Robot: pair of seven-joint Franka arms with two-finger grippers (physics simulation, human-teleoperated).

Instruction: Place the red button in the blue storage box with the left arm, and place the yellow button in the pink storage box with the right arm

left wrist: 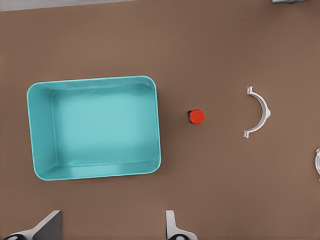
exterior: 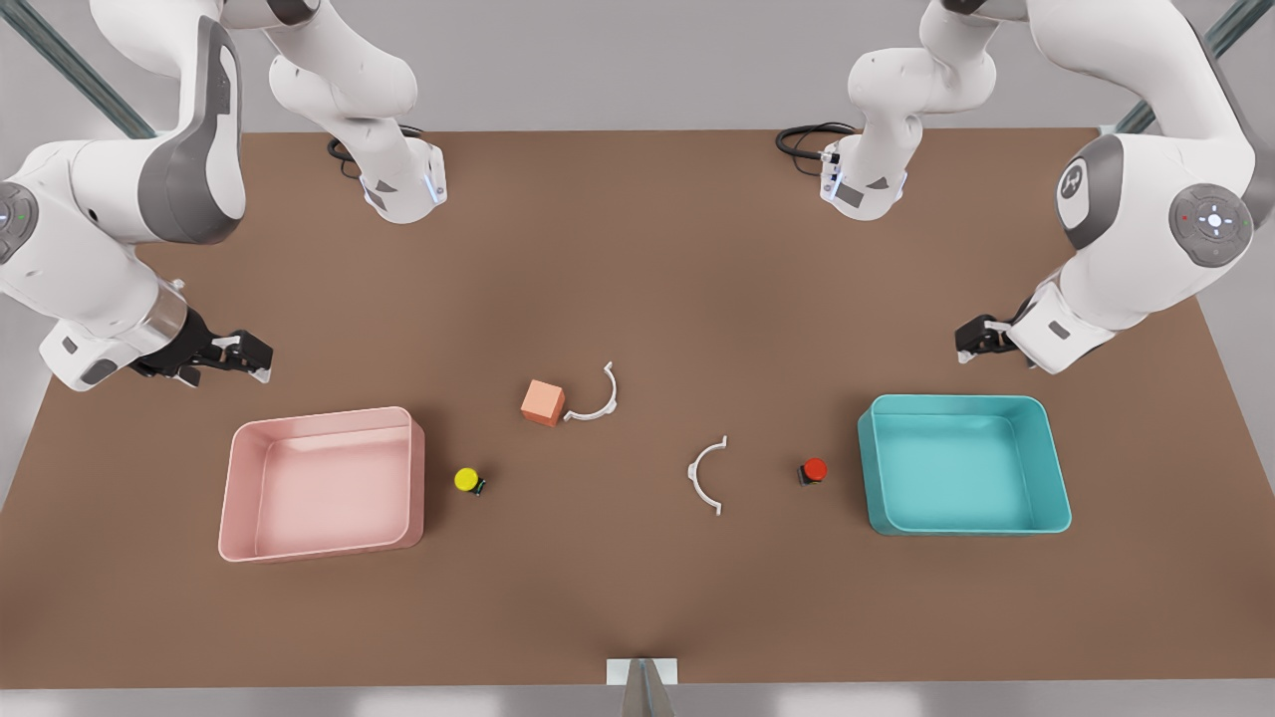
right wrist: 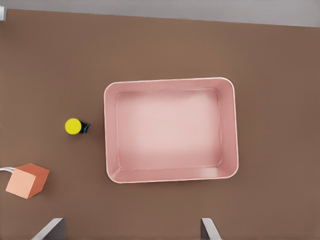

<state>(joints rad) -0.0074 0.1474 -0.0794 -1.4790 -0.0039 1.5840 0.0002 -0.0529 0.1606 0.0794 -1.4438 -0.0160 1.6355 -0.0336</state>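
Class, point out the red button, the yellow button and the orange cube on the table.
red button [exterior: 815,469]: front view, on its round red cap.
yellow button [exterior: 465,479]: front view, on its round yellow cap.
orange cube [exterior: 541,399]: front view, on its top face.

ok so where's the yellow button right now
In the front view the yellow button sits on the table, left of centre, apart from the pink storage box and just off its right wall, with the orange cube farther back.
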